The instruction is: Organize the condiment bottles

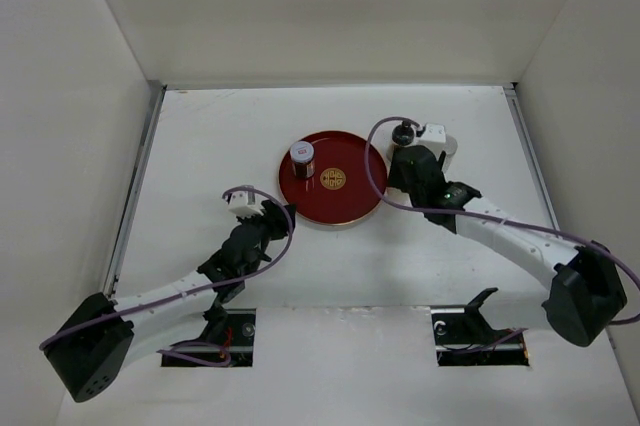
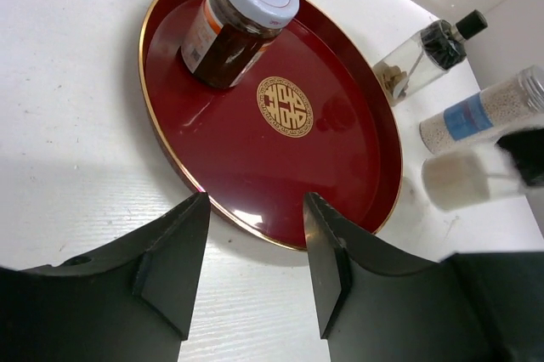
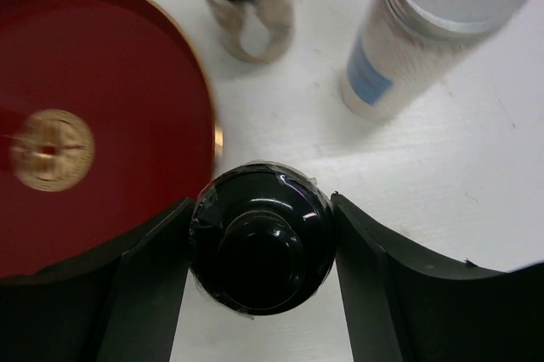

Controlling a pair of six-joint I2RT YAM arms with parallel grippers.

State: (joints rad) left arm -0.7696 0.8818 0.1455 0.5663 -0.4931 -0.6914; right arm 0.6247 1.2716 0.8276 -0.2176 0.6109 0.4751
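Observation:
A dark jar with a pale lid [image 1: 302, 158] stands on the left part of the round red tray [image 1: 345, 208]; the left wrist view shows it too [image 2: 238, 18]. My left gripper [image 1: 281, 213] is open and empty at the tray's near left rim [image 2: 255, 230]. My right gripper [image 1: 408, 162] is shut on a pale black-capped bottle [image 3: 259, 247], just right of the tray; it is blurred in the left wrist view [image 2: 463, 177]. Behind it stand a clear bottle with a black top [image 1: 405, 131] [image 3: 246, 5] and a white cylinder with a blue label [image 1: 441, 138] [image 3: 433, 31].
White walls enclose the table on the left, back and right. The tray [image 2: 340, 137] carries a gold emblem [image 2: 285, 107] at its middle. Purple cables loop over both arms. Two dark openings lie in the near table edge [image 1: 230, 338].

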